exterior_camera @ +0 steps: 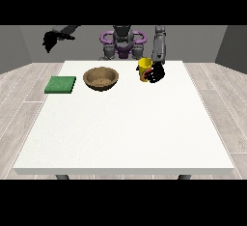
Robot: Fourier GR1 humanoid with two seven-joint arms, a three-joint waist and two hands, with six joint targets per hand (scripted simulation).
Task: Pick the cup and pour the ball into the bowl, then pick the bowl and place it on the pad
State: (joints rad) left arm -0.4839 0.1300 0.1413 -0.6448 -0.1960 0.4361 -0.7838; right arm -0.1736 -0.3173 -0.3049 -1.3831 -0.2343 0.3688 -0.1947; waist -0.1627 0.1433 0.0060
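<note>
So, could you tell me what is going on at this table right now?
The robot has the hand at the view's right against the yellow cup, which stands upright on the white table. The wooden bowl sits to the cup's left in the view, and the green pad lies further left near the table's edge. The hand at the view's left is raised off to the side, holding nothing. No ball is visible.

Upright yellow cup (144, 67), wooden bowl (101, 78), green pad (61, 84)

Right-side hand (156, 74) lowered, left-side hand (50, 40) raised
</note>
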